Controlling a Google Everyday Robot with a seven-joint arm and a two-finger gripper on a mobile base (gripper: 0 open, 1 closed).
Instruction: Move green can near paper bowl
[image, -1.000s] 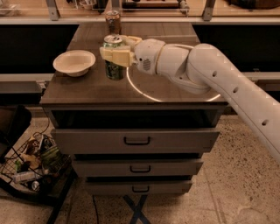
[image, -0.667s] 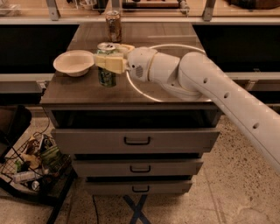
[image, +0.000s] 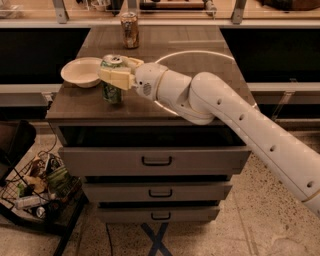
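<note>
The gripper (image: 114, 77), its fingers clamped around the green can (image: 112, 93), had carried the can over the past second to a spot just beside the paper bowl (image: 80, 72), leaving the task seemingly complete but for the release.

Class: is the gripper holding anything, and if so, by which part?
The gripper, beside the bowl, holds the green can by its body, fingers across the upper half below the top.
</note>
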